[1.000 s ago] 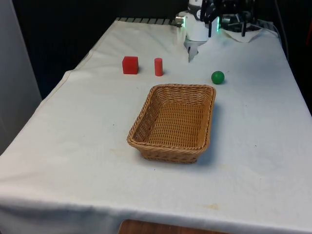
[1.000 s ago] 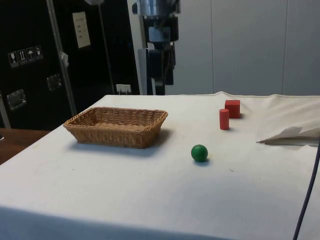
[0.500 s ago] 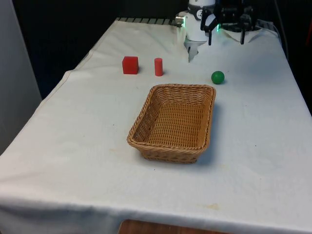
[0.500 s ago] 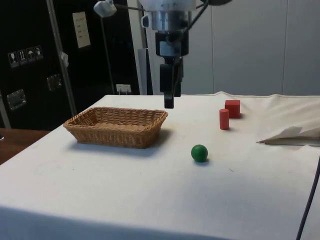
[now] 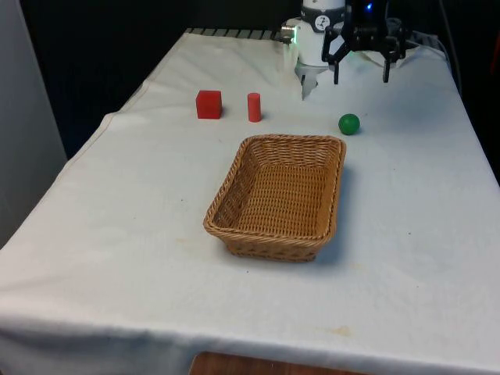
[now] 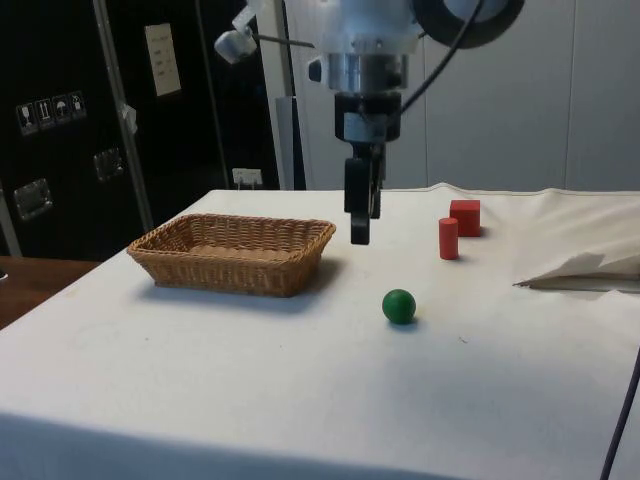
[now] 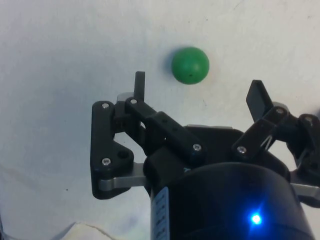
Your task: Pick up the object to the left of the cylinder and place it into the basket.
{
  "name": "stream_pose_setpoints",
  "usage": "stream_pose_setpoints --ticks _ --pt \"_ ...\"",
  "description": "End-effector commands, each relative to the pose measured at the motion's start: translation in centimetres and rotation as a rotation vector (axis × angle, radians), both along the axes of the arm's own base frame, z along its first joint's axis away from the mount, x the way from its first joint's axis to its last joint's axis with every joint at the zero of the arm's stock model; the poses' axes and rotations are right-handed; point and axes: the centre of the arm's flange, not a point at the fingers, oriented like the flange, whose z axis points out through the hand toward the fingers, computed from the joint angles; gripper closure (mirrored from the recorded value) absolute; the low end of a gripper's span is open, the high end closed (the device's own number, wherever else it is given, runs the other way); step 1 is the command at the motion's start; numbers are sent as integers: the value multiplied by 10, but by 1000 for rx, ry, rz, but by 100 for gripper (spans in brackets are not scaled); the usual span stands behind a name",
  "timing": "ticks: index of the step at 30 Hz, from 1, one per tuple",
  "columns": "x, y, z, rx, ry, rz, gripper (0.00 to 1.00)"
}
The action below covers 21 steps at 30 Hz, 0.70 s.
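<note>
Front and side views share the basket (image 5: 277,195) and ball (image 6: 399,306); the wrist view looks down close above the ball.

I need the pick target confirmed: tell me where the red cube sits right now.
In the front view the red cube rests on the white cloth towards the far left, just left of the red cylinder and apart from it, beyond the basket's far left corner.

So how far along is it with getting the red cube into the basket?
Nothing is done yet: the red cube sits on the cloth beside the red cylinder, and the basket holds nothing. In hand: the gripper hangs open in the air above the green ball, off to the front view's right of the cube. Left: reach the cube, grasp it, carry it over, drop it in.
</note>
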Motion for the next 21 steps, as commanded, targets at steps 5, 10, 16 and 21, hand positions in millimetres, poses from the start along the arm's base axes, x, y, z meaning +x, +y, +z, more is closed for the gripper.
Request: stream_pose_setpoints --ticks 5,10,16,21 --pt "-6 -1 -12 -7 -16 -2 0" --pt "-12 0 -24 -8 -21 -1 0" --pt "-17 -1 -37 -15 -25 0 0" --pt "-19 -1 -49 -23 -27 2 0"
